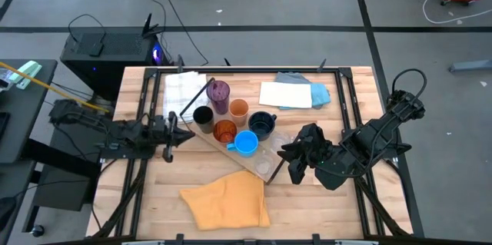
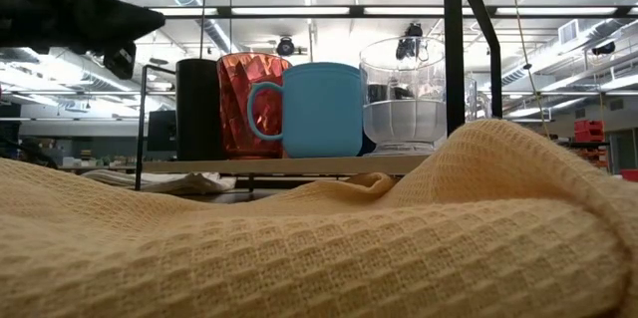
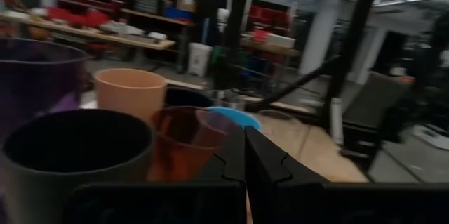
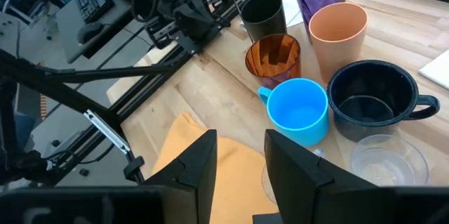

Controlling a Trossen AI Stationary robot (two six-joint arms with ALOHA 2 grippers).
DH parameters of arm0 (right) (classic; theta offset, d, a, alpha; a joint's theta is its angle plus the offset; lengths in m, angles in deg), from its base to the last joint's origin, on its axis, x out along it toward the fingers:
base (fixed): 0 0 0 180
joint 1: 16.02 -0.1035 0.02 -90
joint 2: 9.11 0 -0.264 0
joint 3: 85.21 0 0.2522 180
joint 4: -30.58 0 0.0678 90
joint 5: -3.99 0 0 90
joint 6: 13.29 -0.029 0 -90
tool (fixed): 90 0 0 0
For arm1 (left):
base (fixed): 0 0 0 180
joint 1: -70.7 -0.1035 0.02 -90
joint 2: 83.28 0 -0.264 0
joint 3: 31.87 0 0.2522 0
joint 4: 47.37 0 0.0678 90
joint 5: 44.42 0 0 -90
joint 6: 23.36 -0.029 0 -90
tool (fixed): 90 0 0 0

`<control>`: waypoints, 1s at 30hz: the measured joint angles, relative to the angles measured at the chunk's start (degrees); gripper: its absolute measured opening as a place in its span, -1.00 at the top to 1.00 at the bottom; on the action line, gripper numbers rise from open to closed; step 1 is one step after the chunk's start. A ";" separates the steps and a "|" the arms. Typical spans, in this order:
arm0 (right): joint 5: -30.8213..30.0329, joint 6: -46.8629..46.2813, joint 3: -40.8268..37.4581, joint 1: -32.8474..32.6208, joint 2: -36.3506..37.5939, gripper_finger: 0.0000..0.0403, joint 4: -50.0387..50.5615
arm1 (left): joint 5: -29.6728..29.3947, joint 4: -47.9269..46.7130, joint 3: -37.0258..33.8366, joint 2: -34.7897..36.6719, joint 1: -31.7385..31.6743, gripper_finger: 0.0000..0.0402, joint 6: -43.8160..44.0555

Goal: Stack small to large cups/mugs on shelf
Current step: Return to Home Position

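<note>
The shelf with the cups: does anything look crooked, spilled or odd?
The shelf lies slanted across the tabletop rather than square to it. The cups on it stand upright; nothing is spilled. The yellow cloth lies crumpled.

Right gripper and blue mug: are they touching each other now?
Apart. The high view shows the right gripper well clear of the blue mug, with a plain gap between them.
</note>
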 joint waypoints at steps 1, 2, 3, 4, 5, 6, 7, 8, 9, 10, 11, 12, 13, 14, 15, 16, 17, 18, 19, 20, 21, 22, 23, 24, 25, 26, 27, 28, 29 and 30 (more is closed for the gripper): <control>0.00 -0.01 0.00 0.00 0.00 0.37 0.00 | -1.40 0.01 0.00 0.00 0.51 0.99 -0.57; -0.01 -0.01 0.00 0.00 0.00 0.37 0.00 | -2.34 -0.03 0.00 0.00 0.84 0.99 -1.26; -0.01 -0.01 0.00 0.00 0.00 0.37 0.00 | -2.52 -0.10 0.00 0.00 1.02 0.99 -1.55; 0.00 -0.01 0.00 0.00 0.00 0.37 0.00 | -2.51 -0.19 0.00 0.00 1.01 0.99 -1.58; -0.01 -0.01 0.00 0.00 0.00 0.37 0.00 | -2.26 -0.31 0.00 0.00 1.01 0.99 -1.59; 0.00 -0.01 0.00 0.00 0.00 0.37 0.00 | -1.66 -0.40 0.00 0.00 1.01 0.99 -1.60; 0.00 0.00 0.00 0.00 0.00 0.37 0.00 | -0.94 -0.42 0.00 0.00 0.96 0.99 -1.56; -0.02 0.02 0.00 0.00 0.00 0.37 0.00 | 0.12 -0.41 0.00 0.00 0.98 0.99 -1.58; -0.02 0.02 0.00 0.00 0.00 0.37 0.02 | 1.37 -0.40 0.00 0.00 0.98 0.99 -1.58; -0.02 0.04 0.00 0.00 0.00 0.37 0.02 | 2.66 -0.38 0.00 0.00 0.98 0.99 -1.60; -0.02 0.04 0.00 0.00 0.00 0.37 0.02 | 3.76 -0.31 -0.02 0.00 0.98 0.99 -1.60; -0.02 0.04 0.00 0.00 0.00 0.37 0.00 | 5.01 0.17 -0.02 0.00 0.98 0.99 -1.72; -0.02 0.04 0.00 0.00 0.00 0.37 0.02 | 6.39 1.12 -0.02 0.00 0.96 0.99 -2.34; -0.02 0.03 0.00 0.00 0.00 0.37 0.02 | 7.82 2.05 -0.02 0.02 0.96 0.99 -2.94; -0.02 0.02 0.00 0.00 0.00 0.37 0.01 | 9.75 3.50 -0.02 0.00 0.96 0.99 -3.77; -0.02 0.01 0.00 0.00 0.00 0.37 0.02 | 11.84 5.32 -0.02 0.00 0.96 0.99 -4.73; -0.02 -0.04 0.00 0.00 0.00 0.37 0.02 | 13.88 7.08 -0.02 0.00 0.96 0.99 -5.96; -0.02 -0.25 0.00 0.00 0.00 0.37 0.02 | 15.81 8.99 -0.02 0.02 0.91 0.99 -7.32; -0.02 -0.39 0.00 0.00 0.00 0.37 0.01 | 17.42 10.77 -0.02 0.02 0.90 0.99 -8.65; -0.02 -0.44 0.00 0.00 0.00 0.37 0.00 | 19.01 12.12 -0.02 0.02 0.71 0.99 -10.19; -0.02 -0.45 0.00 0.00 0.00 0.37 0.00 | 20.45 13.23 -0.02 0.02 0.29 0.99 -11.47; -0.02 -0.59 0.00 0.00 0.00 0.37 0.00 | 21.77 13.89 -0.02 0.02 -0.42 0.99 -12.16; -0.02 -0.87 0.00 0.00 0.00 0.37 0.01 | 23.14 13.92 -0.02 0.02 -1.39 0.99 -12.36; -0.02 -1.14 0.00 0.00 0.00 0.37 0.01 | 24.74 13.54 -0.02 0.01 -2.56 0.99 -12.07; -0.02 -1.30 0.00 0.02 0.00 0.37 0.01 | 26.67 13.13 -0.02 -0.05 -3.86 0.99 -11.54; -0.02 -1.35 0.00 0.00 0.00 0.37 0.00 | 28.55 12.89 -0.02 -0.13 -5.24 0.99 -10.73; -0.02 -1.47 0.00 0.00 0.00 0.37 0.02 | 30.17 12.50 -0.02 -0.11 -6.70 0.99 -10.24; -0.02 -1.49 0.00 0.00 0.00 0.37 0.00 | 31.22 12.21 -0.02 -0.11 -8.24 0.99 -9.54; -0.02 -1.49 0.00 0.00 0.00 0.37 0.01 | 32.17 11.90 -0.02 -0.11 -9.72 0.99 -8.60; -0.02 -1.53 0.00 0.02 0.00 0.37 0.00 | 33.33 11.79 -0.04 -0.11 -11.05 0.99 -7.28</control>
